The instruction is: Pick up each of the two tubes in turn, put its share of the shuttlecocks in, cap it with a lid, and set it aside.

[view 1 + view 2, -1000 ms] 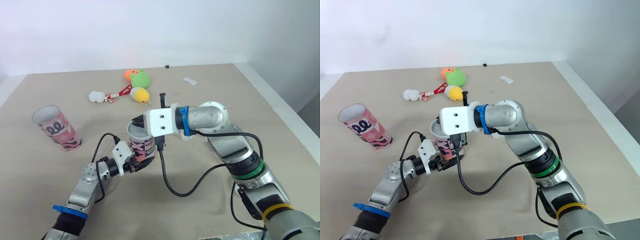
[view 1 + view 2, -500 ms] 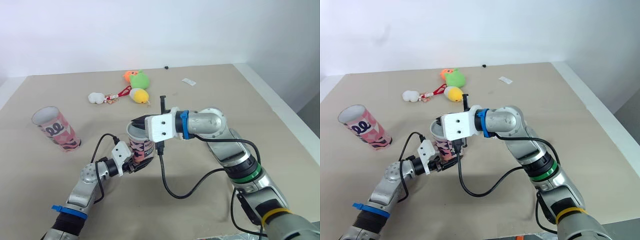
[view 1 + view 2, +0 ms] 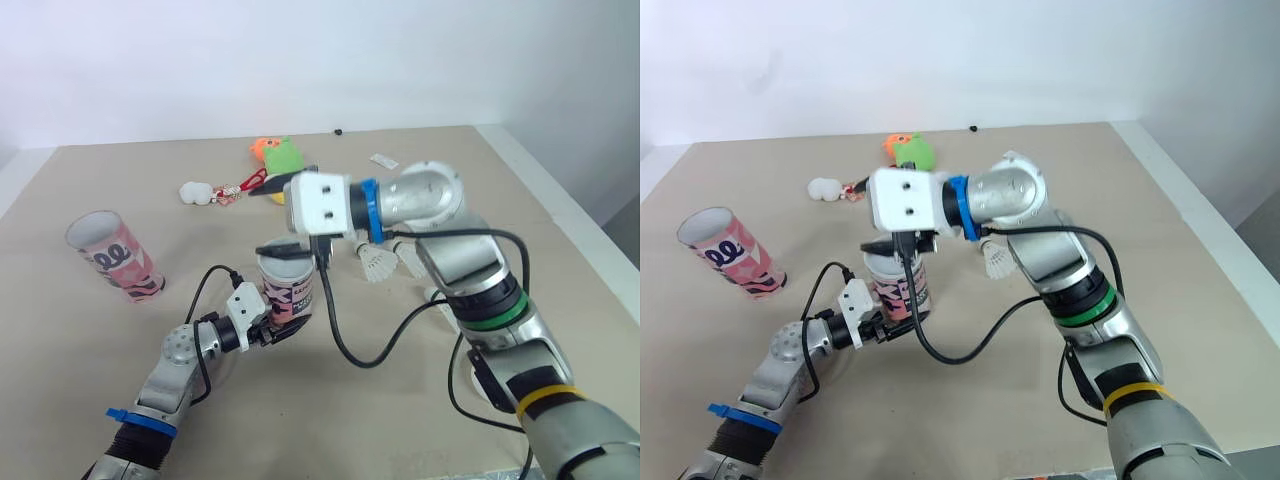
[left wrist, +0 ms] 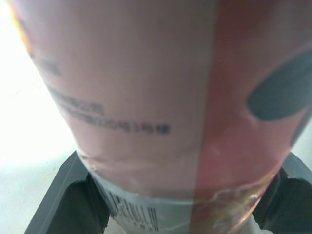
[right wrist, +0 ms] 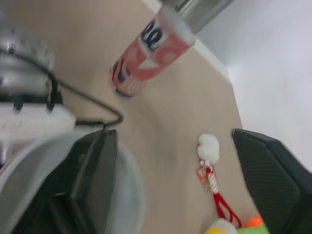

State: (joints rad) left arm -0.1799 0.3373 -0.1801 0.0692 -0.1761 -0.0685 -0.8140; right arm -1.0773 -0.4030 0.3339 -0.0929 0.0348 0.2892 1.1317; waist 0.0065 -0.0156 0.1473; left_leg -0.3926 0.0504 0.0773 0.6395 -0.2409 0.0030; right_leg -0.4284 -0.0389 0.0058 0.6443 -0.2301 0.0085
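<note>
- The left gripper (image 4: 180, 195) is clenched on the lower part of the pink and black tube (image 3: 290, 290). In the left wrist view its two black fingers (image 4: 73, 200) press on both sides of the tube, just above the barcode band.
- This tube stands about upright near the middle of the beige table (image 3: 90, 350), with its open mouth on top. It cannot be told if its bottom touches the table.
- The right gripper (image 5: 170, 141) is above the tube's mouth and it is released. Its fingers (image 5: 95, 180) are wide apart with nothing between them.
- In the right wrist view one finger sits over the pale rim of the tube. The other finger is off to the side, over the table.
- The second tube (image 3: 112, 257) is on the table well apart from the first one, on the robot's left side. Its open end is up and the body leans a little.
- Two white shuttlecocks (image 3: 378, 264) lie on the table to the right of the held tube, just beside the right forearm.
- At the far side of the table there is a green and orange plush toy (image 3: 283, 155). A small white plush (image 3: 194, 191) with a red strap (image 3: 250, 183) is near it.
</note>
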